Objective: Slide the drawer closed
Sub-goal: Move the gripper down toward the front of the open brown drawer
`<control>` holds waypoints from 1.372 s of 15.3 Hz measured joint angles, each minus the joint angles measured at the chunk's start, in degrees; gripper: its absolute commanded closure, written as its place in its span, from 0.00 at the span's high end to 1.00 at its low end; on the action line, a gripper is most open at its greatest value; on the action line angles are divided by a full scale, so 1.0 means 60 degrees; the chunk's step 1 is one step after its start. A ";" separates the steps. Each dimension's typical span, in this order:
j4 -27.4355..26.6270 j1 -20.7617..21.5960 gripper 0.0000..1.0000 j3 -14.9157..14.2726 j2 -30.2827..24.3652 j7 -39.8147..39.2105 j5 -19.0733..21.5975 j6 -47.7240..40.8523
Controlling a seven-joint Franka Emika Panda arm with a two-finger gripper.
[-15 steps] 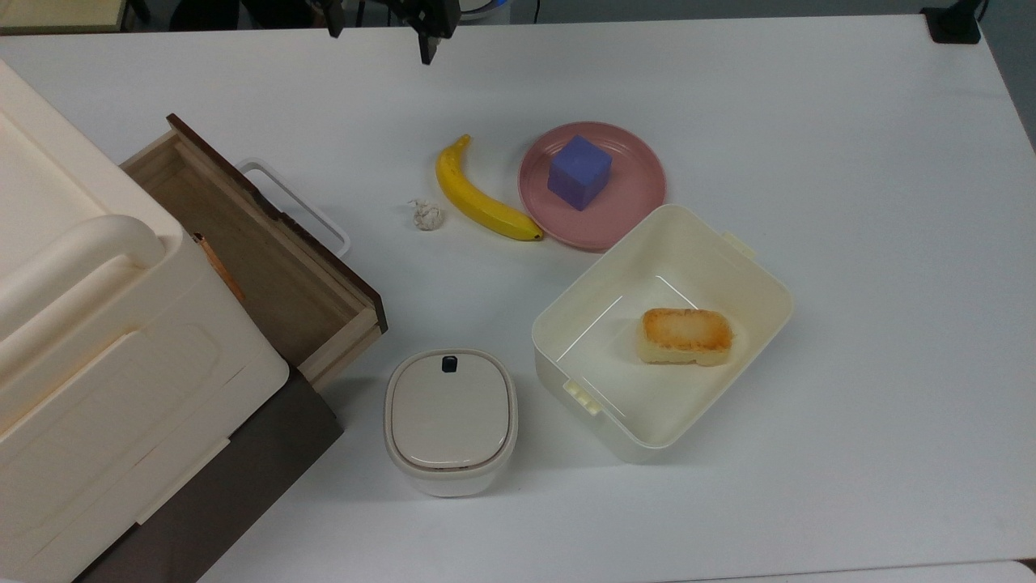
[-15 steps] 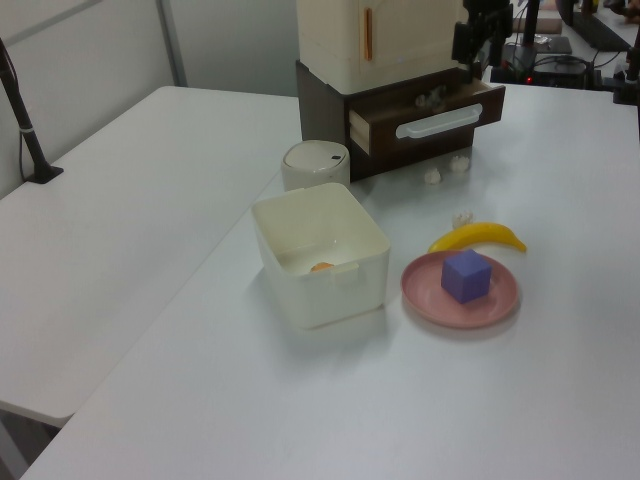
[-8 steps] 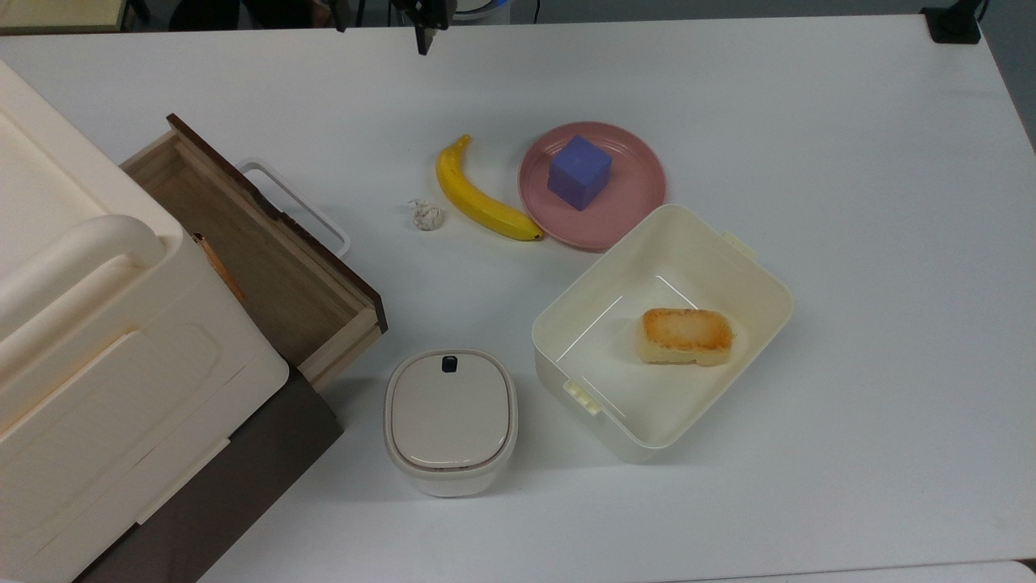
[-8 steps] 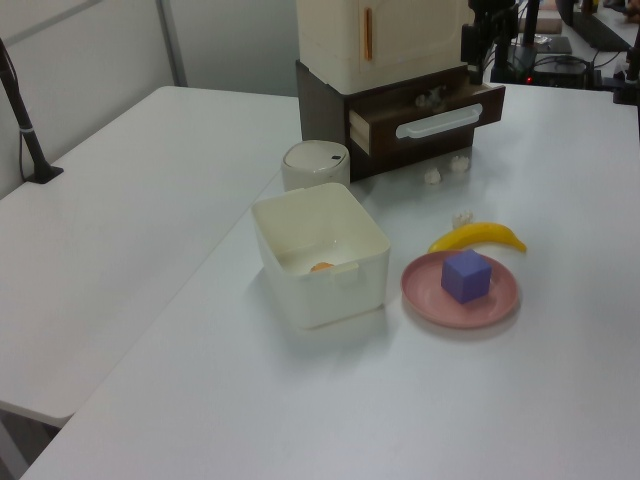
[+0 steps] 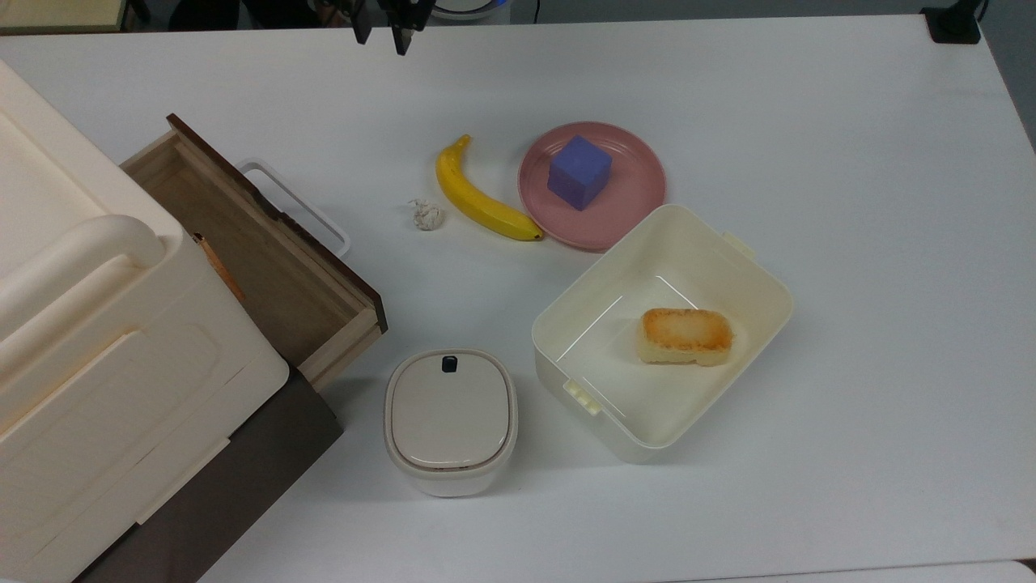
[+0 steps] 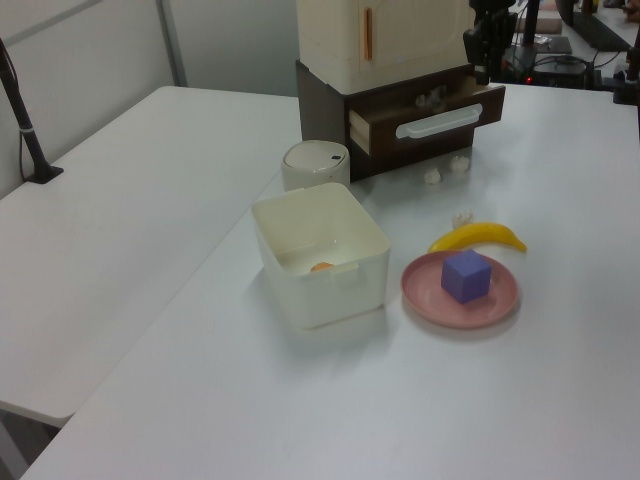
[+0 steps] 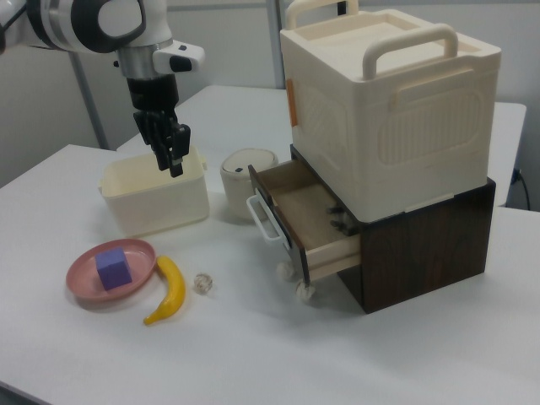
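Note:
The drawer (image 5: 271, 271) stands pulled out of the dark brown cabinet base (image 7: 422, 245), with small lumpy things inside it. Its dark front panel carries a white loop handle (image 5: 296, 204). The drawer also shows in the left view (image 6: 428, 108) and in the right view (image 7: 310, 218). My gripper (image 5: 381, 39) hangs high above the table at the top view's upper edge, well off the handle towards the top view's upper right. In the right view the gripper (image 7: 171, 157) points down in front of the cream box. Its fingers are open with nothing between them.
A banana (image 5: 477, 198), a small crumpled ball (image 5: 426, 215) and a pink plate (image 5: 631, 206) bearing a purple cube (image 5: 579, 172) lie beyond the drawer front. A lidded white container (image 5: 450, 419) and an open cream box (image 5: 753, 275) holding bread (image 5: 686, 335) stand nearby.
The gripper has hardly moved in the top view, but its two fingers appear closer together there. The drawer and the other things have not moved.

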 measured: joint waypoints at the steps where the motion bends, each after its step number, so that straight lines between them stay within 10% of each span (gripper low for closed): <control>1: 0.0008 0.0000 0.31 0.0000 0.0000 -0.0022 0.0000 0.0000; 6: 0.0010 -0.0018 0.00 0.0000 0.0000 -0.0031 0.0001 -0.0011; 12: -0.0374 -0.0225 0.00 0.0000 0.0098 -0.0103 0.0512 0.0140; 21: -0.2716 -0.0330 0.00 -0.0009 0.0319 0.0067 0.0523 0.4099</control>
